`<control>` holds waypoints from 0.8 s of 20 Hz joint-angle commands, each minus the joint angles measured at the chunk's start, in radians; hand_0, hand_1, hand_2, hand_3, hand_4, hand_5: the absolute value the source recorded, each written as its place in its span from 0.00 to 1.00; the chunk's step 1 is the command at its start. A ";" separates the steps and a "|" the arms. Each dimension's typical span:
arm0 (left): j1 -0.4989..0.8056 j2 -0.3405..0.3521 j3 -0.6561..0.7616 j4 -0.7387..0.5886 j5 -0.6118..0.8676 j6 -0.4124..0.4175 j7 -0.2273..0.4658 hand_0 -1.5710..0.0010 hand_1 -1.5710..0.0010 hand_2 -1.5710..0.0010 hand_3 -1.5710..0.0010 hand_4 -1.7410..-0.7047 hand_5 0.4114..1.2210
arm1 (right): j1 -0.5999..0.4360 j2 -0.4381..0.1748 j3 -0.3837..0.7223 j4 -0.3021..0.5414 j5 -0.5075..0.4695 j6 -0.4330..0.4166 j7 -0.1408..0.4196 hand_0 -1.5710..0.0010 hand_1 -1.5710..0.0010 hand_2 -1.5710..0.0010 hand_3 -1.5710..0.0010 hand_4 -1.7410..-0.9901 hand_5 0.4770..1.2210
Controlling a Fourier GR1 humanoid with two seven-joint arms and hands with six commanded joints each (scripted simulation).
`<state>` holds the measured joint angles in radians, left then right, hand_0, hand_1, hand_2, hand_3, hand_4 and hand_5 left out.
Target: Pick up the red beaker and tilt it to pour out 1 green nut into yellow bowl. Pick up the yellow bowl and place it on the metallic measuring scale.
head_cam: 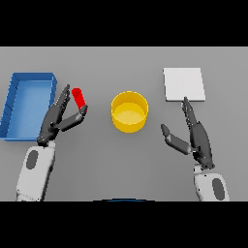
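- I have the left hand [57,118] right at the red beaker [79,99]: the straight fingers [62,99] run along its left side, the thumb reaches toward its lower end, and nothing is clasped yet.
- The beaker's long axis leans up and to the left, at a clear angle to those fingers.
- The yellow bowl [129,112] sits to the beaker's right, near mid-table [121,164].
- The right hand [193,135] rests relaxed and spread, its fingertips just below the metallic measuring scale [183,84].

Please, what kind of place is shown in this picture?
Probably a laboratory-style test bench. On a plain grey table stand a red beaker, a yellow bowl, a flat metallic scale and a blue bin, with the left hand at the beaker.
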<state>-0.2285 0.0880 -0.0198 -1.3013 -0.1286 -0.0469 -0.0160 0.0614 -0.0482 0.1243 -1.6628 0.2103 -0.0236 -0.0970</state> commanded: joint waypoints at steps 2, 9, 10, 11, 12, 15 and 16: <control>-0.053 -0.007 0.005 0.042 -0.001 0.002 0.002 1.00 1.00 1.00 1.00 0.52 0.29 | -0.008 -0.009 -0.004 -0.004 0.006 -0.004 -0.005 1.00 1.00 1.00 1.00 0.70 0.20; -0.173 -0.012 0.015 0.214 -0.053 0.041 -0.020 1.00 1.00 1.00 1.00 0.52 0.32 | 0.001 -0.003 -0.003 -0.029 -0.010 0.004 0.023 1.00 1.00 1.00 1.00 0.68 0.21; -0.190 -0.016 0.020 0.236 -0.053 0.047 -0.024 1.00 1.00 1.00 1.00 0.52 0.32 | 0.004 -0.007 -0.007 -0.021 -0.013 0.007 0.019 1.00 1.00 1.00 1.00 0.67 0.22; -0.201 -0.020 0.023 0.251 -0.056 0.056 -0.033 1.00 1.00 1.00 1.00 0.52 0.32 | 0.012 0.002 0.004 -0.020 -0.004 0.005 0.012 1.00 1.00 1.00 1.00 0.67 0.22; -0.219 -0.023 0.031 0.279 -0.055 0.060 -0.041 1.00 1.00 1.00 1.00 0.51 0.33 | 0.002 -0.002 -0.003 -0.016 -0.004 0.001 0.020 1.00 1.00 1.00 1.00 0.67 0.22; -0.256 -0.040 0.071 0.349 -0.018 0.060 -0.122 1.00 1.00 1.00 1.00 0.45 0.36 | -0.004 0.002 -0.012 -0.018 -0.017 -0.002 0.028 1.00 1.00 1.00 1.00 0.66 0.22; -0.260 -0.047 0.082 0.373 -0.012 0.067 -0.147 1.00 1.00 1.00 1.00 0.44 0.37 | -0.001 -0.006 -0.018 -0.024 -0.025 0.003 0.023 1.00 1.00 1.00 1.00 0.66 0.23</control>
<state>-0.4887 0.0412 0.0622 -0.9279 -0.1412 0.0203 -0.1615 0.0609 -0.0548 0.1057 -1.6865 0.1855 -0.0208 -0.0747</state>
